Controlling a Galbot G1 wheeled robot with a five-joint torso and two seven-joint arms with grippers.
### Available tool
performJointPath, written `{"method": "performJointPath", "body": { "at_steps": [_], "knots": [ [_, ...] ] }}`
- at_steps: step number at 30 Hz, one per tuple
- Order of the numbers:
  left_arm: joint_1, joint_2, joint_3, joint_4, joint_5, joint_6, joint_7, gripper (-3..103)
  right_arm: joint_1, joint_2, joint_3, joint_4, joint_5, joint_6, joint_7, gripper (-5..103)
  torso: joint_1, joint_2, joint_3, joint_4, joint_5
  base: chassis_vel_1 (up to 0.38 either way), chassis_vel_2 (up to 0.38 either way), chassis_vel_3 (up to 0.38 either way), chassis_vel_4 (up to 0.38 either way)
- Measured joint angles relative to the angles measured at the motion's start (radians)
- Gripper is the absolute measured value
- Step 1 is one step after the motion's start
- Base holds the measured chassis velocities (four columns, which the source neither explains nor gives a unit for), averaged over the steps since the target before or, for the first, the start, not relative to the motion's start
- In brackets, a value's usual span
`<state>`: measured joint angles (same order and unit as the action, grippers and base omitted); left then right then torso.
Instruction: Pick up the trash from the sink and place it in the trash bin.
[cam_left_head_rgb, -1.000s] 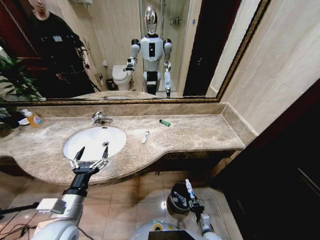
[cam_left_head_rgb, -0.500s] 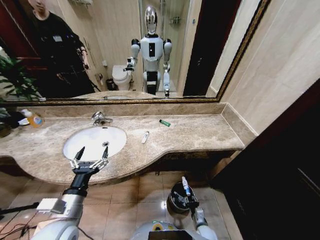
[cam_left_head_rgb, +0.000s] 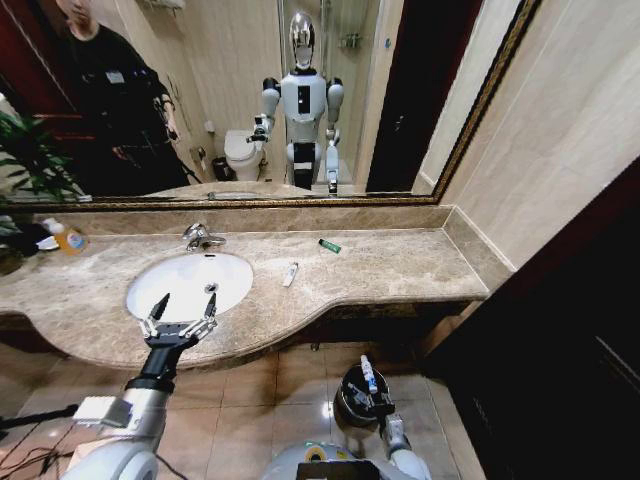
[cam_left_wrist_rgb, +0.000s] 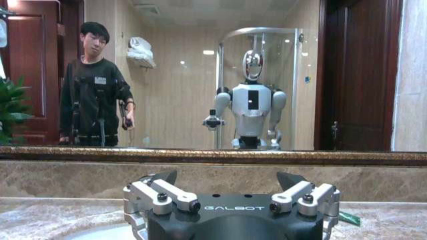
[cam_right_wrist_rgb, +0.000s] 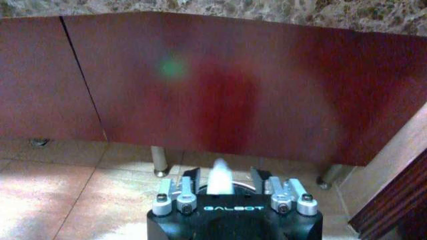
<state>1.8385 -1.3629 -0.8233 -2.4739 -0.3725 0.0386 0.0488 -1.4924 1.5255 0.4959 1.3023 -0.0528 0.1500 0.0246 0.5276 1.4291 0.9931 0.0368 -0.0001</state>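
One white tube (cam_left_head_rgb: 368, 374) loose in opening right claw (cam_left_head_rgb: 372, 396) above trash bin (cam_left_head_rgb: 350, 400), left claw (cam_left_head_rgb: 185, 311) spread wide over sink (cam_left_head_rgb: 190, 282).

Left arm reaches forward and up from low left. Left gripper (cam_left_head_rgb: 182, 309) held level, fingers (cam_left_wrist_rgb: 162, 178) spread wide apart, tips pointing ahead, nothing between them. Wrist straight behind it, grey forearm slanting down toward body.

Right arm hangs low, close to body, forearm short in head view. Right gripper (cam_left_head_rgb: 369, 392) points down and forward, fingers opening around white tube (cam_right_wrist_rgb: 219, 178). Tube (cam_left_head_rgb: 368, 374) sticks out past fingertips, tilted a little toward left gripper's side.
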Motion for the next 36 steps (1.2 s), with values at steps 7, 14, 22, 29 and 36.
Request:
{"method": "performJointPath", "body": {
  "at_steps": [7,14,22,29,36],
  "knots": [
    [0.0,0.0,0.0,0.0,0.0,0.0,0.0,100,0.0,-0.003,0.001,-0.002,0.002,0.009,0.005,80,0.0,0.0,0.0,0.0,0.0,0.0,0.0,0.0,0.0],
    [0.0,0.0,0.0,0.0,0.0,0.0,0.0,100,-0.009,-0.009,0.005,-0.001,0.009,0.017,0.007,99,0.0,0.0,0.0,0.0,0.0,0.0,0.0,0.0,0.0],
    [0.0,0.0,0.0,0.0,0.0,0.0,0.0,100,-0.014,-0.014,0.006,-0.004,0.011,0.025,0.013,100,0.0,0.0,0.0,0.0,0.0,0.0,0.0,0.0,0.0],
    [0.0,0.0,0.0,0.0,0.0,0.0,0.0,100,-0.016,-0.011,0.004,-0.004,0.012,0.026,0.013,100,0.0,0.0,0.0,0.0,0.0,0.0,0.0,0.0,0.0],
    [0.0,0.0,0.0,0.0,0.0,0.0,0.0,100,-0.023,-0.016,0.005,-0.002,0.018,0.031,0.013,100,0.0,0.0,0.0,0.0,0.0001,0.0,0.0,0.0,0.0]
  ]
}}
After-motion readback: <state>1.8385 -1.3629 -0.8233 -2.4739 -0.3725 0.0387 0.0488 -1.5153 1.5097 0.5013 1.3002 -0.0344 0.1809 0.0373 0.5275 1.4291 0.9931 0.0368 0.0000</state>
